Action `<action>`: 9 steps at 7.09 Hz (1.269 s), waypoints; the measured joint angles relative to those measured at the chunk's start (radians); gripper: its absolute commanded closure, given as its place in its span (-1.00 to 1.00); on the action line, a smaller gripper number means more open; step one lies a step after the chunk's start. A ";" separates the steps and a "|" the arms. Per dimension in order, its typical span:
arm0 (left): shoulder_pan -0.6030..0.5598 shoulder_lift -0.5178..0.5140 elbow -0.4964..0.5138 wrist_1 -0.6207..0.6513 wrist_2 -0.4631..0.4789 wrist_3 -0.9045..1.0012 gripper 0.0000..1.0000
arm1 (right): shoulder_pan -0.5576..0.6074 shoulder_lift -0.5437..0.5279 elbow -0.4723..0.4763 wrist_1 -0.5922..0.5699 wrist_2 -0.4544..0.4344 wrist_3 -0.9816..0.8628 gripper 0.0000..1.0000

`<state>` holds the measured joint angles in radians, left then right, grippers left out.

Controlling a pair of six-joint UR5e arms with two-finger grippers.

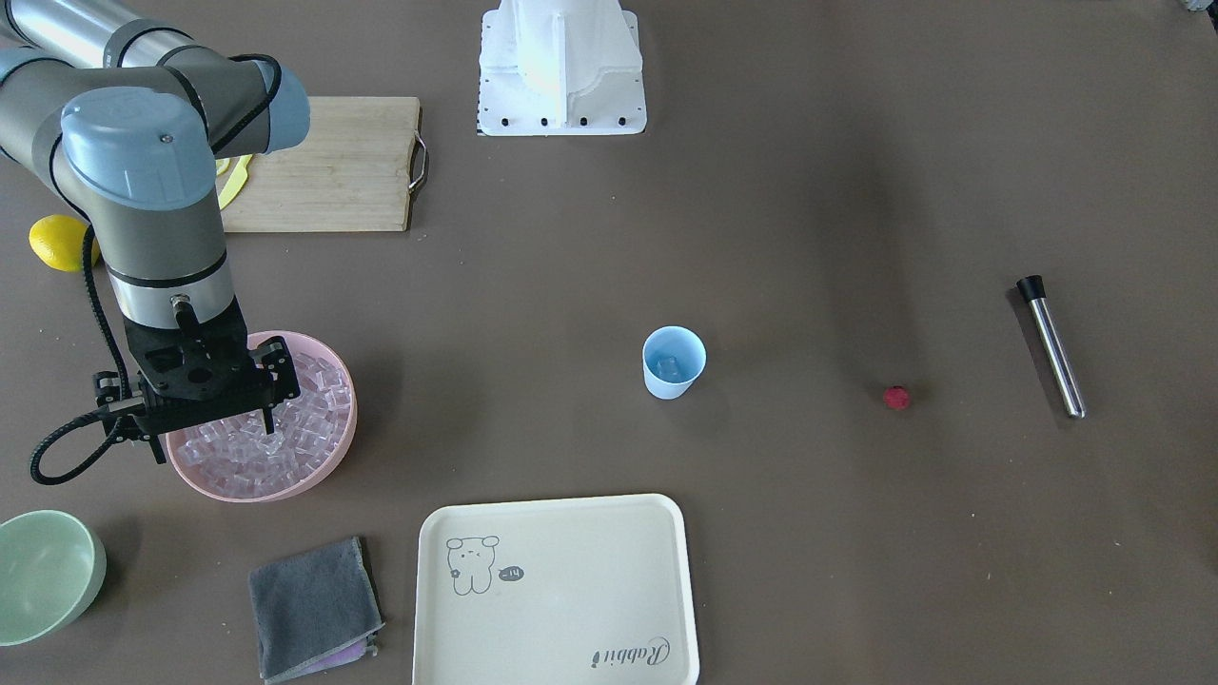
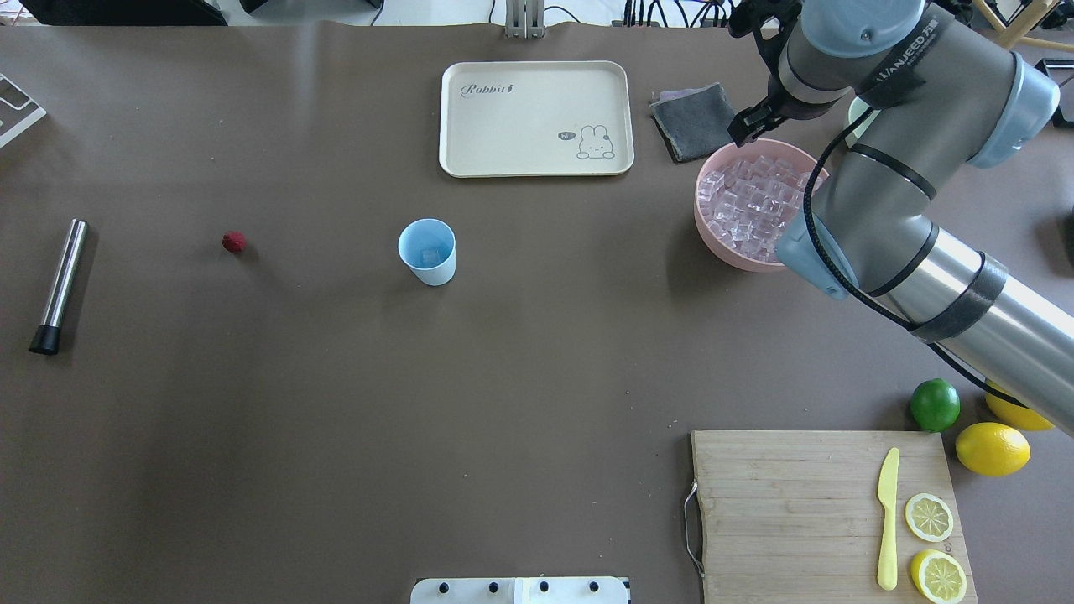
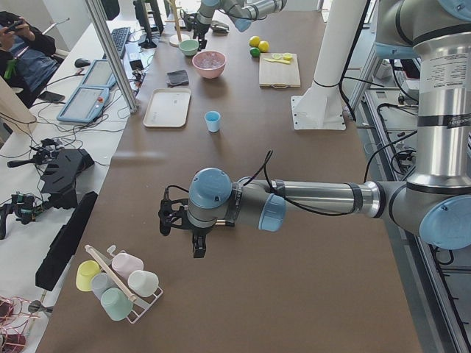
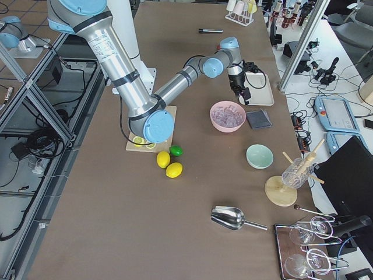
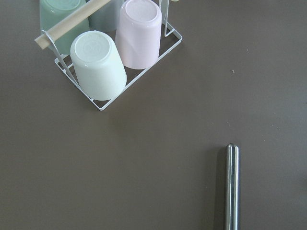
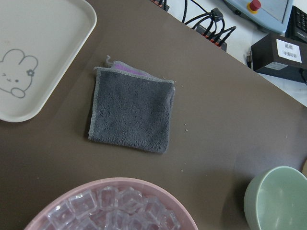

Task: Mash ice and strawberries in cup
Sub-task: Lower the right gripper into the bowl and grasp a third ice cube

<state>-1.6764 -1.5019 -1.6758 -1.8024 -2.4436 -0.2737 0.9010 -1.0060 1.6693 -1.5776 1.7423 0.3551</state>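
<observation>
The light-blue cup (image 1: 674, 362) (image 2: 427, 252) stands upright mid-table with one clear ice cube (image 1: 669, 366) inside. More ice (image 1: 285, 433) (image 6: 110, 211) fills the pink bowl (image 1: 343, 381) (image 2: 713, 231). My right gripper (image 1: 213, 436) hangs open just over that ice, nothing between its fingers. The red strawberry (image 1: 895, 398) (image 2: 234, 242) lies on the table, well apart from the cup. My left gripper (image 3: 195, 246) shows only in the exterior left view, hovering over bare table near a cup rack; it is open.
A steel rod with a black tip (image 1: 1051, 347) (image 5: 231, 187) lies beyond the strawberry. A cream tray (image 1: 557, 590), grey cloth (image 1: 314, 609) and green bowl (image 1: 48, 571) sit near the pink bowl. A cutting board (image 2: 822, 512) holds lemon halves and a knife.
</observation>
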 measured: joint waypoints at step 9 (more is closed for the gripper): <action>-0.001 0.001 -0.003 0.000 0.000 0.000 -0.97 | 0.008 -0.112 -0.149 0.382 0.120 -0.204 -0.21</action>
<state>-1.6771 -1.5011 -1.6792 -1.8024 -2.4437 -0.2741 0.9092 -1.1184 1.5204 -1.1953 1.8627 0.1512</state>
